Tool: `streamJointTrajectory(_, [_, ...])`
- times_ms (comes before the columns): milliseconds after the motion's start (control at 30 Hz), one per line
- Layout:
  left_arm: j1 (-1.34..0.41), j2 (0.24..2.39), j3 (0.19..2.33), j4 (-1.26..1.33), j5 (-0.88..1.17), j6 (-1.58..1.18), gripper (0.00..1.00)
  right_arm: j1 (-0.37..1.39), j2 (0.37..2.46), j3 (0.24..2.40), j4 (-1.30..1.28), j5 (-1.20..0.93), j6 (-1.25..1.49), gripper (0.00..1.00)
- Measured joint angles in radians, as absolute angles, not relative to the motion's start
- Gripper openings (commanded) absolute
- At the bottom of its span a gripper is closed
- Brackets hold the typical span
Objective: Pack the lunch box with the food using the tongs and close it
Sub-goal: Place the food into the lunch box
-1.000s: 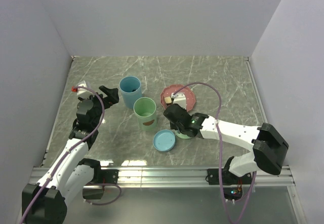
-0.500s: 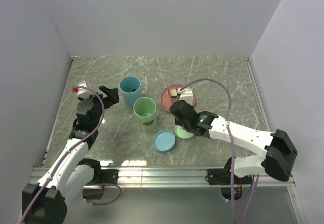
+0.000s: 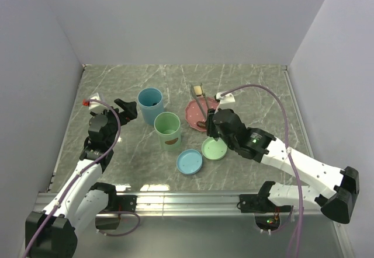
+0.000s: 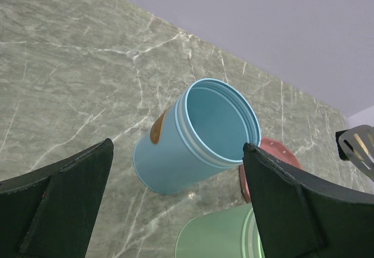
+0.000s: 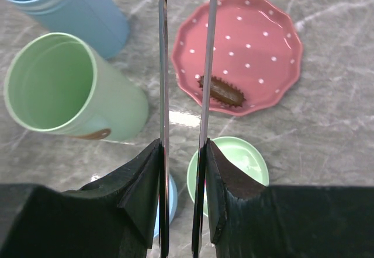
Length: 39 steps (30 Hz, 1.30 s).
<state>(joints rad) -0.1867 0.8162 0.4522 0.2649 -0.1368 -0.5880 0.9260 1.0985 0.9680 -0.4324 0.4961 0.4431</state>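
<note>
Left arm (image 3: 87,170) folded, left fingers (image 4: 55,205) spread wide — right arm (image 3: 274,153) stretched forward, right fingers (image 5: 137,197) pinched.

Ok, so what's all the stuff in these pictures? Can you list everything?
blue cup: one, blue, upright, left of the plate
green cup: one, green, upright, just nearer than the blue cup
blue lid: one, blue, flat on the table, near the green cup
green lid: one, green, right of the blue lid
plate: one, pink with white dots, right of the cups
brown piece: one, brown, on the plate
block: one, cream and brown, between the tong tips
tongs: one, grey metal, in the right gripper
table: one, grey-green marble
left gripper: black, open, beside the blue cup
right gripper: black, shut on the tongs
</note>
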Motion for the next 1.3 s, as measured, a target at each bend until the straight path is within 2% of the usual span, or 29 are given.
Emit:
streamJointTrajectory(667, [-0.187,0.817,0.452,0.265,-0.137,-0.588,1.0,1.199,1.055,0.989,-0.412,0.474,0.38,0.29])
streamJointTrajectory(1300, [-0.187,0.817,0.452,0.265,-0.137,-0.588,0.99,1.261,0.985,0.925,-0.422,0.442,0.411,0.3])
